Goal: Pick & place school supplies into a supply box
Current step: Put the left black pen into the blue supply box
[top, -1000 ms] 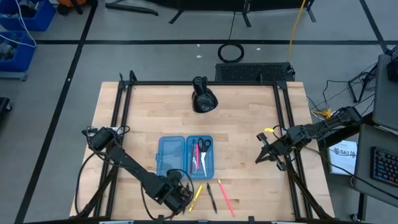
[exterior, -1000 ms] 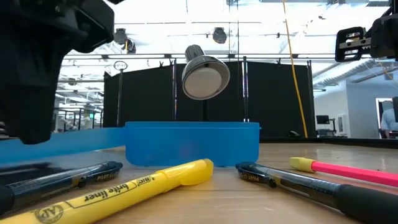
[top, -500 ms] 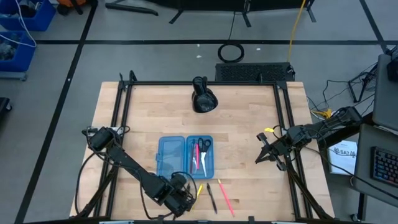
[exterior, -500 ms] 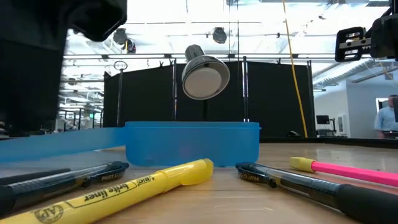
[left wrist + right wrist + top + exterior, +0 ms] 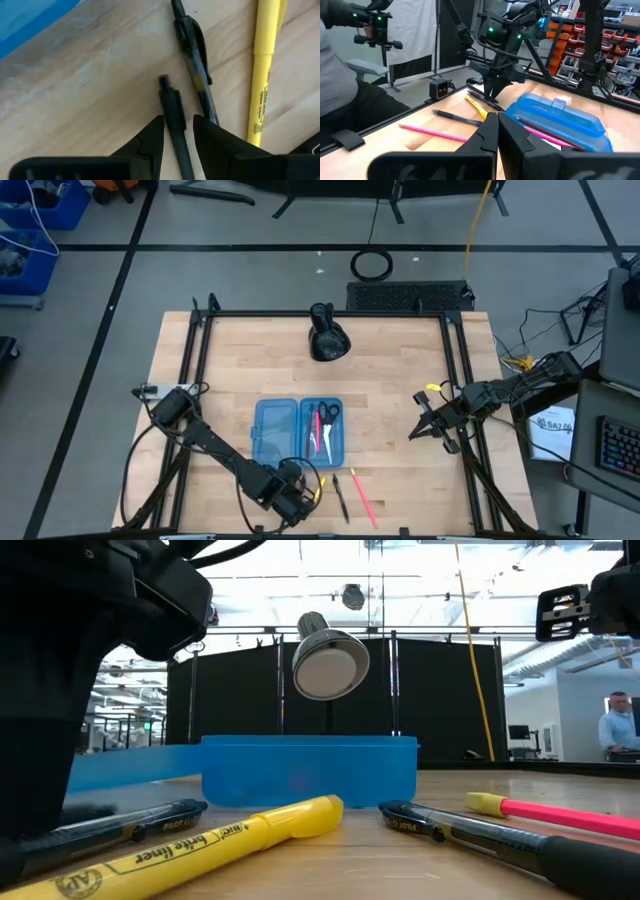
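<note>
My left gripper point(image 5: 178, 122) points down near the table's near edge point(image 5: 292, 502), open. Its fingers stand on either side of a black pen point(image 5: 172, 112) that lies flat on the wood; I see no touch. Beside it lie a clear-barrelled black pen point(image 5: 196, 70) and a yellow highlighter point(image 5: 262, 65). Another black pen point(image 5: 340, 498) and a pink pen point(image 5: 363, 498) lie further right. The blue supply box point(image 5: 298, 430) lies open behind them, with scissors point(image 5: 328, 412) and a pink pen in its right half. My right gripper point(image 5: 415, 435) waits shut at the right.
A black lumpy object point(image 5: 327, 338) stands at the table's far middle. A black rail frame point(image 5: 200, 360) borders the tabletop. Bare wood lies between the box and my right gripper. A person point(image 5: 340, 75) sits beyond the table's near edge.
My left gripper has sunk toward the table over the pens near the front edge, and it fills more of the low view's left side. The pens, the highlighter and the box have stayed where they were.
</note>
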`<state>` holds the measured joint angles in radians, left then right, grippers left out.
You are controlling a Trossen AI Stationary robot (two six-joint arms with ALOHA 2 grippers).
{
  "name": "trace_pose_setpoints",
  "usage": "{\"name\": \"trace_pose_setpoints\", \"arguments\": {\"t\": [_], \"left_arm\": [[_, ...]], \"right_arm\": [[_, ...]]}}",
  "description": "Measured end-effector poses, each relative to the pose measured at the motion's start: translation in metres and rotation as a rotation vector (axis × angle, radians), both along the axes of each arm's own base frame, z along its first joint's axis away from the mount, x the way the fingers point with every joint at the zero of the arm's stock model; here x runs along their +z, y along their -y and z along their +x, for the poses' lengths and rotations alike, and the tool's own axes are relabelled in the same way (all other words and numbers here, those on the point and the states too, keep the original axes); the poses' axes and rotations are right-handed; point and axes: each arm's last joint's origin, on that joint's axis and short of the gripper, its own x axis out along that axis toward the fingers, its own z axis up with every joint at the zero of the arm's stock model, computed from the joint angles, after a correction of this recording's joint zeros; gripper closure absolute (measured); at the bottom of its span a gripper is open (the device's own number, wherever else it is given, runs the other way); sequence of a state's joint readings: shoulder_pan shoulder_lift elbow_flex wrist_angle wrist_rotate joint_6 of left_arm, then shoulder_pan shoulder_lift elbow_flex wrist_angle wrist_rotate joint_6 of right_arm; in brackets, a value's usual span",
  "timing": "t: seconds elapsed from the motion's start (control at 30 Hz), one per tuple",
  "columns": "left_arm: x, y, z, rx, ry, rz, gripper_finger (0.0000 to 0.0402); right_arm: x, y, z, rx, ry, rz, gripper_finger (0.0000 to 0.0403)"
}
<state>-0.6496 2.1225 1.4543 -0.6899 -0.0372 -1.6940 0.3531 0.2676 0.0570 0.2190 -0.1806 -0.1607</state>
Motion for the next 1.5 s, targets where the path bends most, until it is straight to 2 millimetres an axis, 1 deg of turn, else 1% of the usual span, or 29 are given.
{"name": "trace_pose_setpoints", "arguments": {"t": [0.23, 0.53, 0.63, 1.0, 1.17, 1.3, 1.5], "left_arm": [[-0.003, -0.007, -0.008, 0.033, -0.094, 0.073, 0.0298], [-0.004, -0.009, -0.009, 0.026, -0.104, 0.084, 0.0362], [-0.004, -0.009, -0.009, -0.005, -0.096, 0.085, 0.0362], [-0.004, -0.009, -0.008, -0.021, -0.063, 0.124, 0.0362], [0.005, -0.01, -0.01, -0.028, -0.04, 0.136, 0.0362], [0.012, -0.014, -0.012, -0.017, -0.003, 0.191, 0.0354], [0.013, -0.017, -0.014, 0.006, -0.021, 0.217, 0.0363]], "right_arm": [[0.0, 0.0, 0.0, 0.002, -0.001, 0.0, 0.0403], [0.0, 0.0, 0.0, 0.001, 0.002, -0.004, 0.0403], [0.0, 0.0, 0.0, 0.001, 0.002, -0.004, 0.0403], [0.0, 0.0, 0.0, 0.0, 0.002, -0.004, 0.0403], [0.0, 0.0, 0.0, -0.001, 0.003, -0.004, 0.0403], [0.0, 0.0, 0.0, -0.001, 0.003, -0.004, 0.0403], [0.0, 0.0, 0.0, -0.001, 0.003, -0.004, 0.0403]]}}
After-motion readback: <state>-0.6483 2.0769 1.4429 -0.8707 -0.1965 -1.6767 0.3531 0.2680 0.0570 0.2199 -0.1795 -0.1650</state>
